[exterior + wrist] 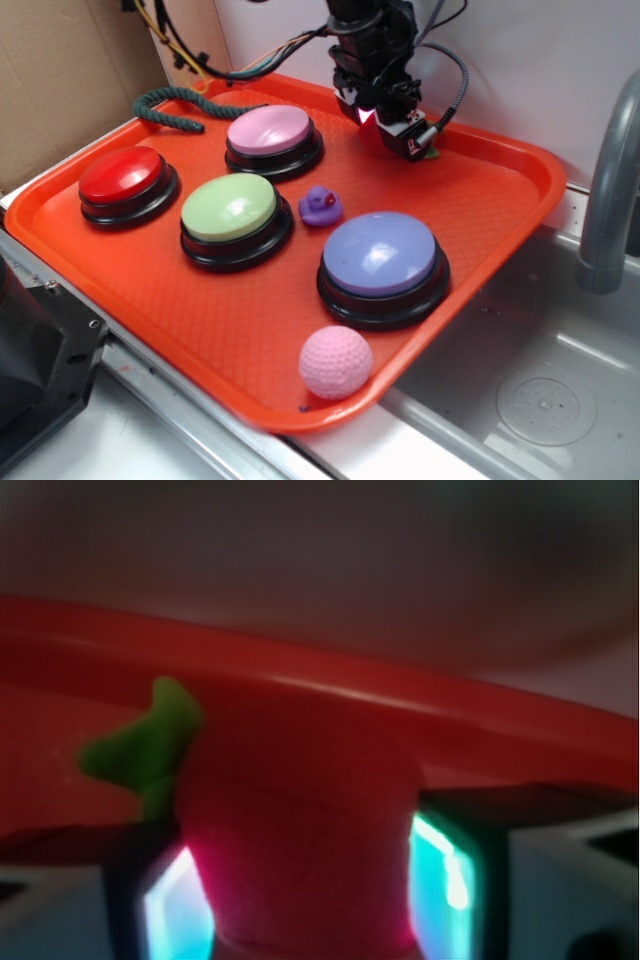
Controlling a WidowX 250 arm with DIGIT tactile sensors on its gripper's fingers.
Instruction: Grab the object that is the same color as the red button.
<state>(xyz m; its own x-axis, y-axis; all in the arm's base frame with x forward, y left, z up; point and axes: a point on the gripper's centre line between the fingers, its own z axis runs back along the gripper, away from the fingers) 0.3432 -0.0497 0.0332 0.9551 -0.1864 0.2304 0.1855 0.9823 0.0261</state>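
Note:
The red button point(121, 175), a glossy dome on a black base, sits at the tray's left. At the tray's far edge my gripper point(390, 128) is down on the small red plush strawberry point(300, 820). In the wrist view the strawberry fills the gap between both glowing finger pads point(445, 890), touching each, with its green stem point(145, 745) sticking out to the left. From outside, only a sliver of red point(372, 132) and a bit of green point(431, 153) show under the fingers.
The red tray point(200, 330) also holds a pink button point(270, 132), green button point(230, 208), purple button point(381, 256), a small purple duck point(320, 205), a pink dimpled ball point(335, 362) and a dark green rope point(175, 108). A sink and grey faucet point(608, 190) lie right.

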